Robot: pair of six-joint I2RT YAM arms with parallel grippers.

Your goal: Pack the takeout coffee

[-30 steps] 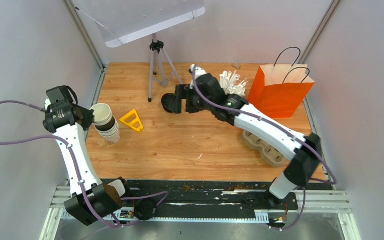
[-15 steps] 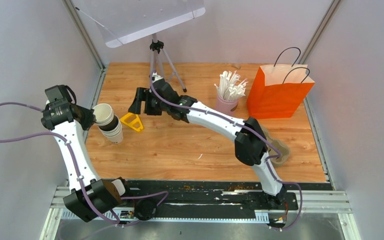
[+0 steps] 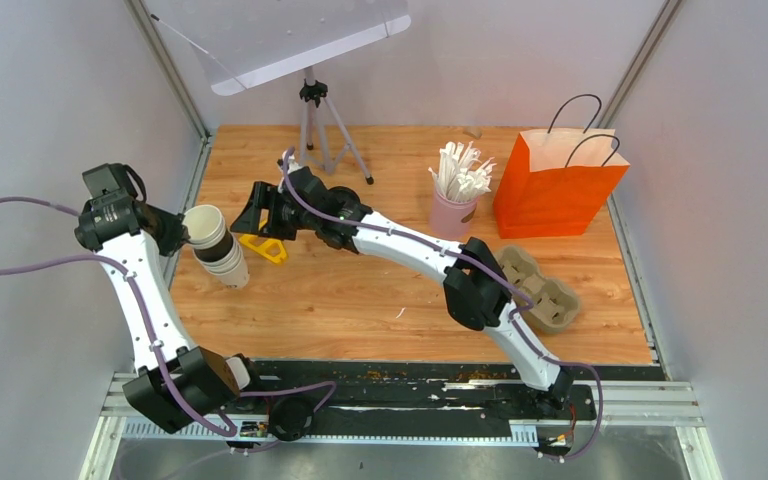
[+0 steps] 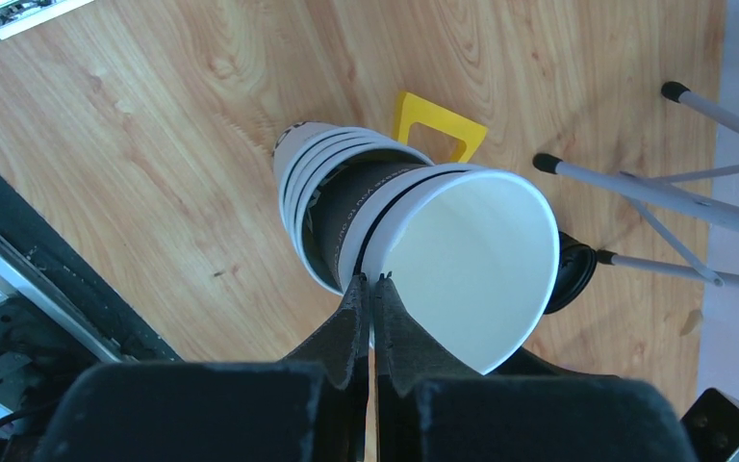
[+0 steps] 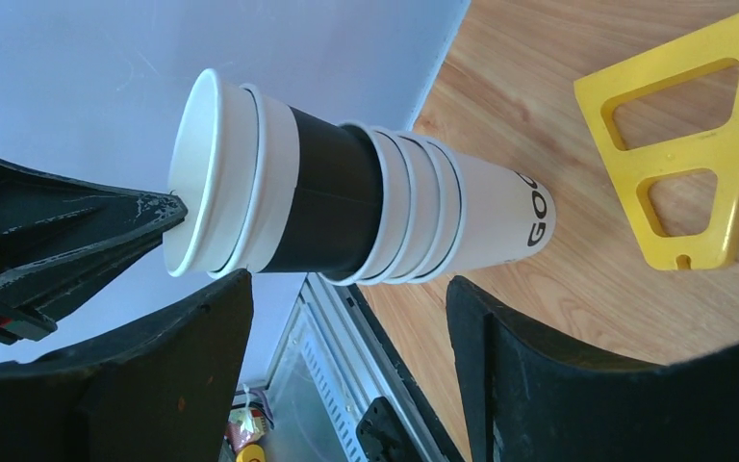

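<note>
So, L gripper [image 4: 370, 289] is clenched on the top cup's [image 4: 471, 260] rim, holding the stack [image 3: 215, 250] tilted near the table's [image 3: 380, 290] left edge: mouth up-left, base low, contact w/ table unclear. R gripper [image 3: 250, 217] hangs just right of it, jaws released, wide, nothing btwn them. In R wrist view the stack lies ahead of the jaws, long axis running finger to finger, so we judge R needs a wrist roll before closing. Room: wall [image 3: 60, 200] tight on left, yellow triangle [image 3: 263, 243] just under R, open table twd centre.
</note>
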